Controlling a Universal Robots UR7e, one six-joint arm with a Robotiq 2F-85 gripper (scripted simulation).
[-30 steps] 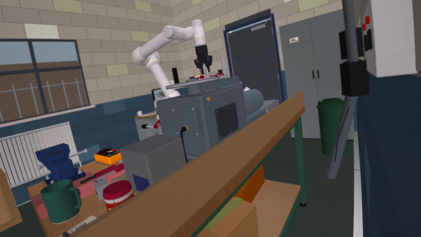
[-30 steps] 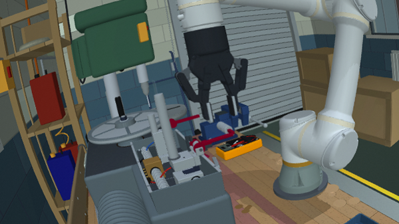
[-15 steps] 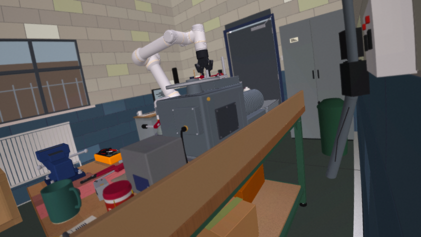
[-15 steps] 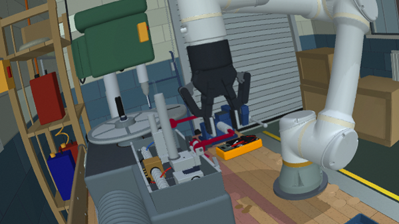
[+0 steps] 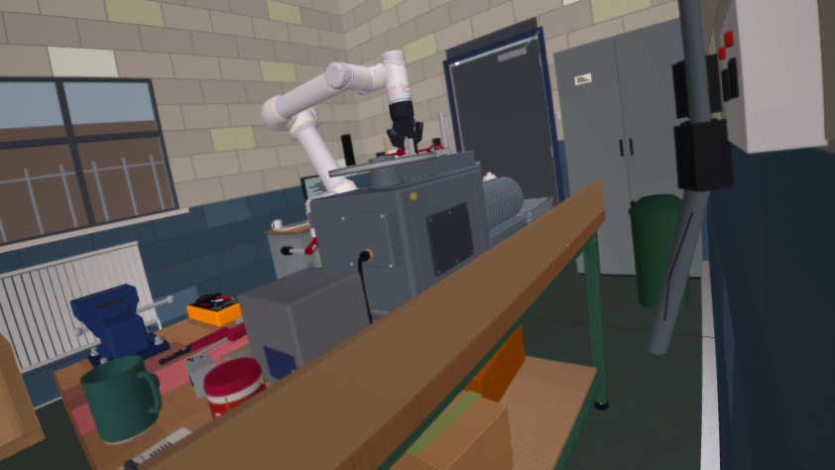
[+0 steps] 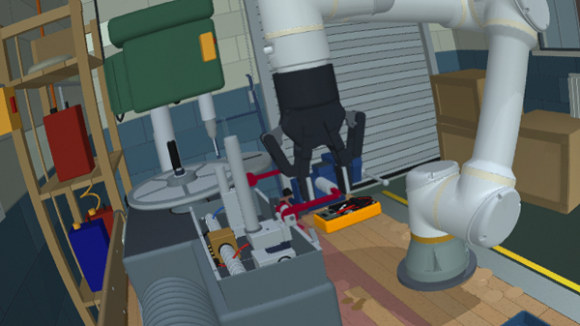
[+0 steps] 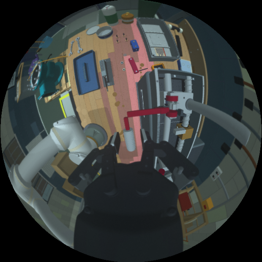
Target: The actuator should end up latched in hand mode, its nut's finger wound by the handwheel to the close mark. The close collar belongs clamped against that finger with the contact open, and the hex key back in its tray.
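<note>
The hand-mode lever's white knurled grip (image 7: 129,139) hangs off the side of the actuator, at the end of a red L-shaped shank (image 7: 146,113) that runs to a red collar (image 7: 171,113) on the rod. A second red collar (image 7: 171,99) sits further along the same rod. The brass nut (image 7: 185,130) sits on the screw (image 6: 229,253) beside them. The handwheel (image 6: 192,181) lies flat on the actuator's (image 5: 403,222) top. The blue tray (image 7: 86,72) lies on the bench. My gripper (image 7: 129,141) straddles the white grip from above, open and holding nothing.
A green drill press (image 6: 165,57) stands behind the actuator, and a tall grey post (image 6: 241,185) rises from its open top. A yellow meter (image 6: 347,214) and a blue vise (image 5: 114,321) lie on the bench. My arm's base (image 6: 436,265) stands beside the actuator.
</note>
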